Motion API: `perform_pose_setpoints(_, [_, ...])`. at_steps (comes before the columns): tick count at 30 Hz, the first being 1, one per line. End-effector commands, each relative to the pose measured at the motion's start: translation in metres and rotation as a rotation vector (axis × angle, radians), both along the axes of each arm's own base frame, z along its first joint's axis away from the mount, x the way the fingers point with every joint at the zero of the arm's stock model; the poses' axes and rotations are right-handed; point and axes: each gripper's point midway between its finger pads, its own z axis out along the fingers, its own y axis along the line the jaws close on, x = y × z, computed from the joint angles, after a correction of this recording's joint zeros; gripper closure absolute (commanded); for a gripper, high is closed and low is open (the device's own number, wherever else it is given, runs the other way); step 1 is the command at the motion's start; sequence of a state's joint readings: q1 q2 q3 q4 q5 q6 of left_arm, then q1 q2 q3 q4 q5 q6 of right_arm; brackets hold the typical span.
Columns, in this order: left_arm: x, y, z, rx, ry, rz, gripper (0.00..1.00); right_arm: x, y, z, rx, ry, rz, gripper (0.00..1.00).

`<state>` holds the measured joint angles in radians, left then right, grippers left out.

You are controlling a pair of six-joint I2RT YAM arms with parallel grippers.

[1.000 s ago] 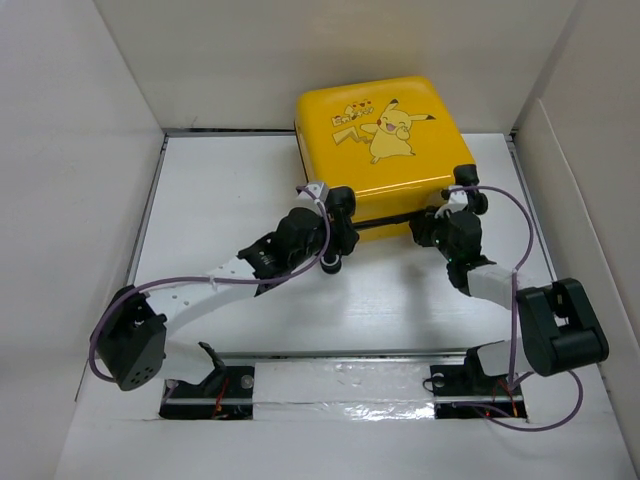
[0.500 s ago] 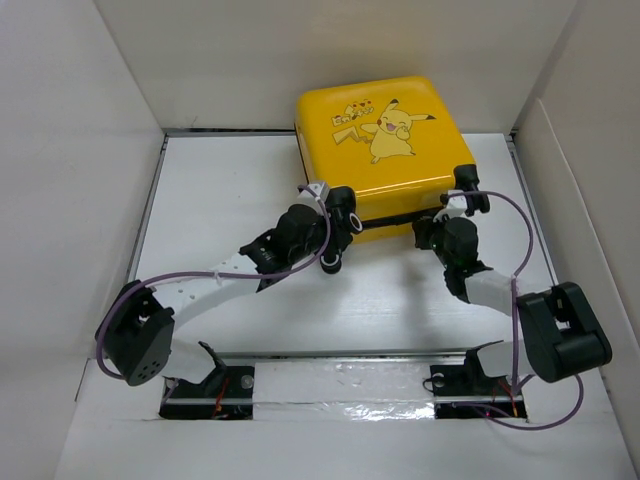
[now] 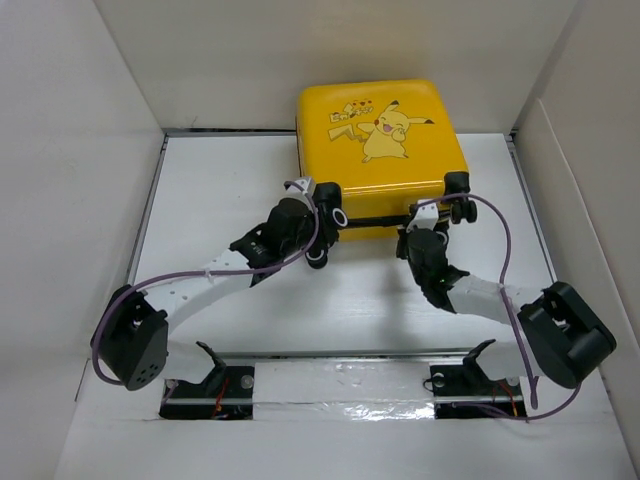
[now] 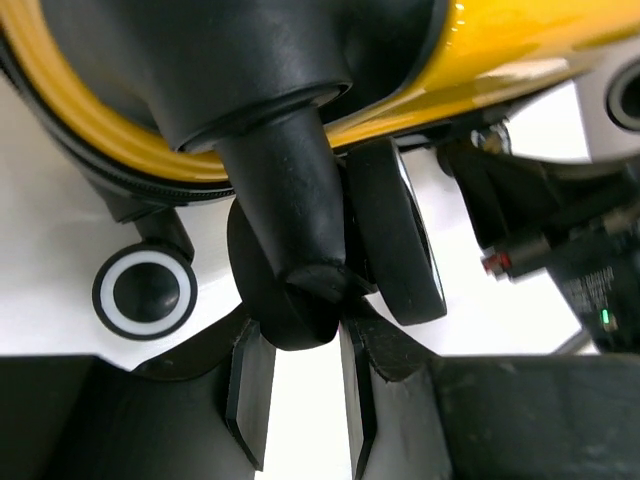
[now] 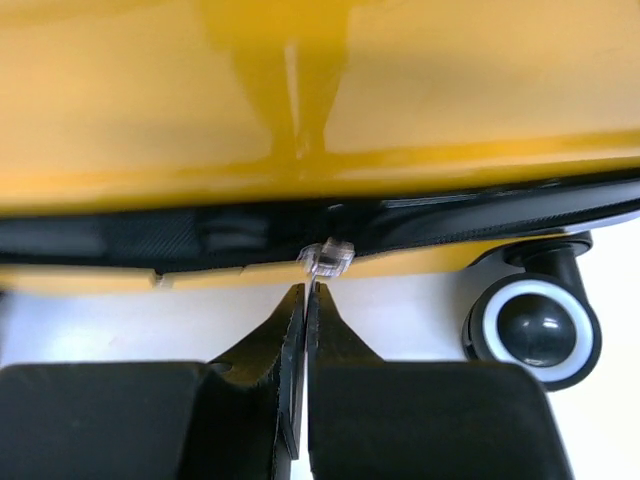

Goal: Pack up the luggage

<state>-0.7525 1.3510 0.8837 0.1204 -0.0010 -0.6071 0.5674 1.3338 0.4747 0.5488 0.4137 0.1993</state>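
The luggage [image 3: 380, 140] is a yellow Pikachu suitcase lying flat and closed at the back of the table. My left gripper [image 3: 328, 218] is at its near left corner. In the left wrist view the gripper [image 4: 300, 345] is closed around a black caster leg [image 4: 290, 230] of the yellow shell [image 4: 520, 50]. My right gripper [image 3: 412, 225] is at the near edge. In the right wrist view the gripper [image 5: 305, 292] is shut on the clear zipper pull [image 5: 328, 257] on the black zipper band [image 5: 200, 240] under the shell [image 5: 400, 90].
White walls enclose the table [image 3: 220, 190] on the left, right and back. Black-and-white wheels show at the case's near corners, beside my left fingers [image 4: 147, 292] and to the right of my right gripper [image 5: 540, 328].
My right gripper has moved left along the case's near edge with the zipper pull. My left gripper has shifted a little left, and the case has turned slightly.
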Motion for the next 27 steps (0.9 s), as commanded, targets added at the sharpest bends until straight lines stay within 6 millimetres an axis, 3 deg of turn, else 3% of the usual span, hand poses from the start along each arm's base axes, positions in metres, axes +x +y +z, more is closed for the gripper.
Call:
perform_pose_setpoints(1, [0.012, -0.05, 0.107, -0.267, -0.233, -0.115, 1.0, -0.067, 0.154, 0.075, 0.226, -0.125, 0.548, 1.0])
perform_pose_setpoints(3, [0.009, -0.051, 0.114, -0.279, -0.236, -0.132, 1.0, -0.076, 0.165, 0.077, 0.201, -0.106, 0.555, 1.0])
perform_pose_setpoints(5, [0.01, -0.046, 0.115, -0.269, -0.244, -0.111, 1.0, -0.071, 0.15, 0.075, 0.175, -0.089, 0.489, 1.0])
perform_pose_setpoints(14, [0.021, -0.006, 0.099, -0.249, -0.245, 0.007, 1.0, -0.042, 0.016, 0.044, 0.101, 0.011, 0.188, 1.0])
perform_pose_setpoints(17, [0.023, 0.005, 0.098, -0.244, -0.254, 0.045, 1.0, -0.037, -0.012, 0.04, 0.117, 0.022, 0.126, 1.0])
perform_pose_setpoints(24, [0.025, 0.034, 0.093, -0.204, -0.271, 0.154, 1.0, -0.034, -0.062, 0.029, 0.104, 0.072, -0.062, 1.0])
perform_pose_setpoints(27, [0.026, 0.046, 0.096, -0.207, -0.287, 0.198, 1.0, -0.037, -0.065, 0.028, 0.126, 0.06, -0.074, 1.0])
